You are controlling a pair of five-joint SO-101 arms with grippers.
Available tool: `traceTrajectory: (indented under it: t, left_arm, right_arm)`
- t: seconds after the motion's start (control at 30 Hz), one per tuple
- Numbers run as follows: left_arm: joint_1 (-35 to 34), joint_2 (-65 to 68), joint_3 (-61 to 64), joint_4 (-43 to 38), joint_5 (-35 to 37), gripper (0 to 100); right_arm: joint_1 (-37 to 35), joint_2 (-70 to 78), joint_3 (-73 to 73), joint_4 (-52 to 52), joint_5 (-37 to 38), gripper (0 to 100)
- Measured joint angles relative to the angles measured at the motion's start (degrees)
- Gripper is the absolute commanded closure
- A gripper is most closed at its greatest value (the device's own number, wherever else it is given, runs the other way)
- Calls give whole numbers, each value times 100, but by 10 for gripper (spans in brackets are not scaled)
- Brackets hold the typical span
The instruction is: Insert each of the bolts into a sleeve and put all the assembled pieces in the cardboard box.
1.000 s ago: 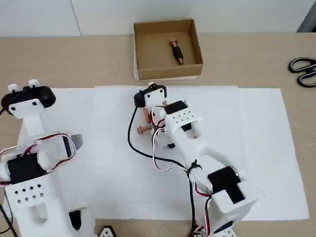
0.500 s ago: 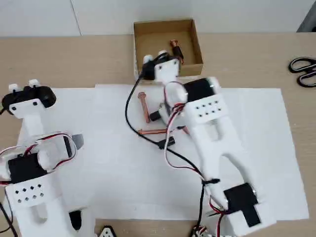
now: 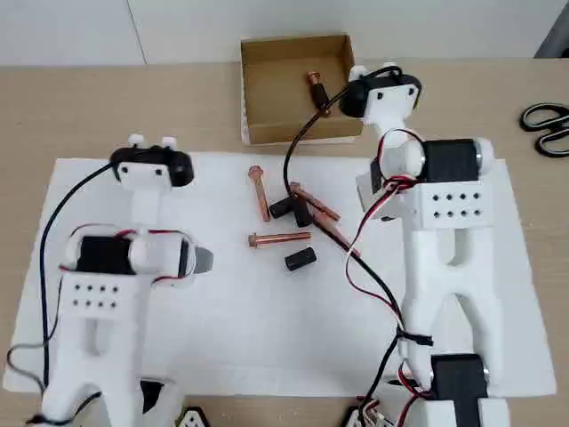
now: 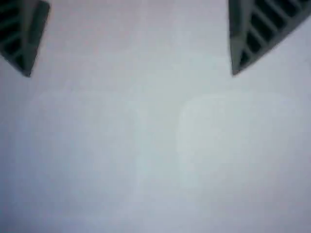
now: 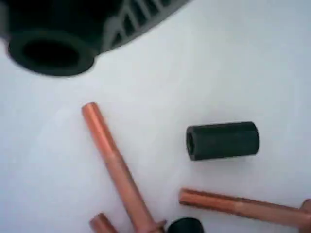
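Your right fingers (image 5: 141,14) grasp a black sleeve (image 5: 51,53), its rear hidden behind them. Beneath them lie bolts (image 5: 116,170) and a second sleeve (image 5: 221,141), others cut off at the edge. Your left fingers (image 4: 257,34) hang released above the white sheet (image 4: 155,145).

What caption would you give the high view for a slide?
Two arms flank loose bolts and sleeves on a white sheet; one assembled piece lies in the box.

No readable print

The cardboard box (image 3: 280,102) at twelve o'clock, the bolts (image 3: 278,238) at centre and the sleeve (image 5: 48,51) bear no legible text, label, number or sign.
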Motion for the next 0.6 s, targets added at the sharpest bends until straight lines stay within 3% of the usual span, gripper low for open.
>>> traceTrajectory:
  t: [0.17,0.37,0.6]
  left_arm:
    - [457,1248,-1169,44,18,754]
    - [1231,2787,-2725,132,1020,754]
    - [1996,3807,-3235,695,1248,754]
  right_arm:
    - [607,0,0,0,0,984]
    - [862,0,0,0,0,984]
    - [870,0,0,0,18,984]
